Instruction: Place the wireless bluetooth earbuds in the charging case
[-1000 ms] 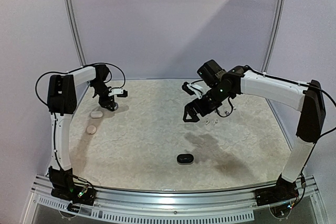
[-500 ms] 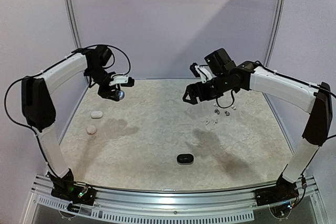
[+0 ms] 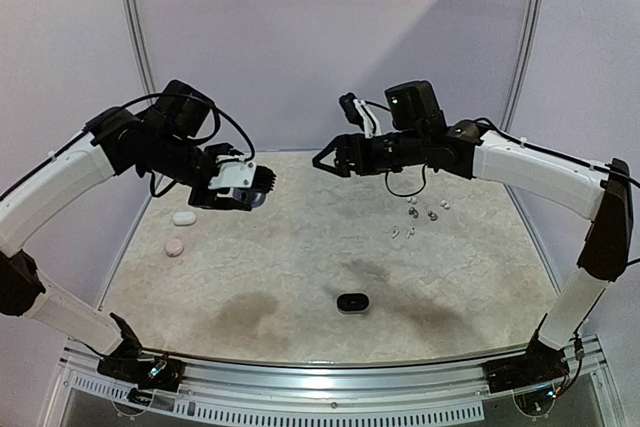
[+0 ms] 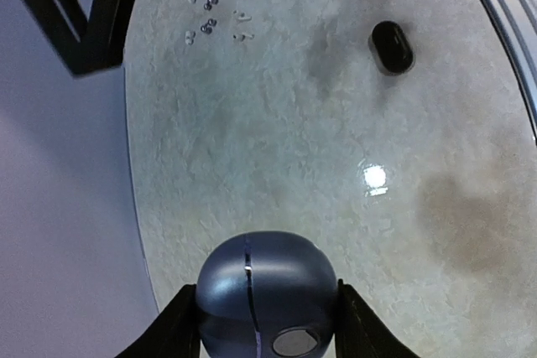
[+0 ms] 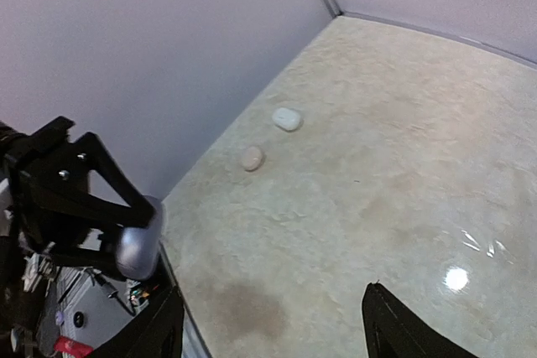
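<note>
My left gripper hangs above the table's left half, shut on a round blue-grey charging case, which also shows in the right wrist view. My right gripper is raised at the back centre, pointing left toward the held case, jaws open and empty. The wireless bluetooth earbuds lie scattered on the table's right side, below and right of the right gripper; the left wrist view shows them as tiny specks.
A black oval case lies near the front centre. A white case and a pinkish case lie by the left edge. A flat wall rims the speckled table at the back.
The left arm lifted the blue-grey case off the back left and swung it toward the centre. The right gripper rose from beside the earbuds, turned leftward and narrowed its jaws somewhat.
</note>
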Action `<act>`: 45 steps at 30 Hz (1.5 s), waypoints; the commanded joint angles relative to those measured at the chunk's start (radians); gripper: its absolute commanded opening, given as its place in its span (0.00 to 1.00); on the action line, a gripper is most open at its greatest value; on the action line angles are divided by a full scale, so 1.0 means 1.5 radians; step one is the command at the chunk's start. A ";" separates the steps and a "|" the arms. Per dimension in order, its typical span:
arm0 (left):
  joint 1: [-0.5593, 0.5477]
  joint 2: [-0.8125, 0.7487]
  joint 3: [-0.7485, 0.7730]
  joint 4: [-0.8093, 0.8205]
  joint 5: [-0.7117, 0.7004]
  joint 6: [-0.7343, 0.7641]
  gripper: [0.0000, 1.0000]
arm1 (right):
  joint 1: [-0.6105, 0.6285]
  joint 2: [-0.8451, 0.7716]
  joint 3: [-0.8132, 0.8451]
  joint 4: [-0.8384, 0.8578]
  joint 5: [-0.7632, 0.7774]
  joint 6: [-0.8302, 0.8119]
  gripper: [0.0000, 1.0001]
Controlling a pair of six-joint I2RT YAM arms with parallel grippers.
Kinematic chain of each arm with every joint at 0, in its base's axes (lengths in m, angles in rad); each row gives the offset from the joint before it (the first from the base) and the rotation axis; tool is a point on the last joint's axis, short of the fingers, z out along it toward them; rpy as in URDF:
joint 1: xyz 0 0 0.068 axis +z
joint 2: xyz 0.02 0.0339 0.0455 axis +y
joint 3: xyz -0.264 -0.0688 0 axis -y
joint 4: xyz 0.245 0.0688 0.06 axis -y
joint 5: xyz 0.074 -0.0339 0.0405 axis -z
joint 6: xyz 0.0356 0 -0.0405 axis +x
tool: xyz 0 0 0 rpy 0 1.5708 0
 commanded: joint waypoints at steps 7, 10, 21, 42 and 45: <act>-0.068 0.007 -0.034 0.154 -0.087 -0.079 0.00 | 0.076 0.069 -0.013 0.212 -0.153 0.064 0.73; -0.073 0.006 -0.046 0.172 -0.095 -0.078 0.00 | 0.083 0.096 0.005 0.209 -0.160 0.070 0.69; -0.079 -0.005 -0.069 0.183 -0.087 -0.070 0.00 | 0.085 0.133 0.025 0.208 -0.146 0.075 0.33; 0.063 -0.233 -0.317 0.401 0.353 -0.528 0.95 | 0.077 -0.097 -0.183 0.283 -0.230 -0.259 0.00; 0.062 -0.252 -0.407 0.575 0.380 -0.628 0.88 | 0.076 -0.118 -0.190 0.290 -0.259 -0.311 0.00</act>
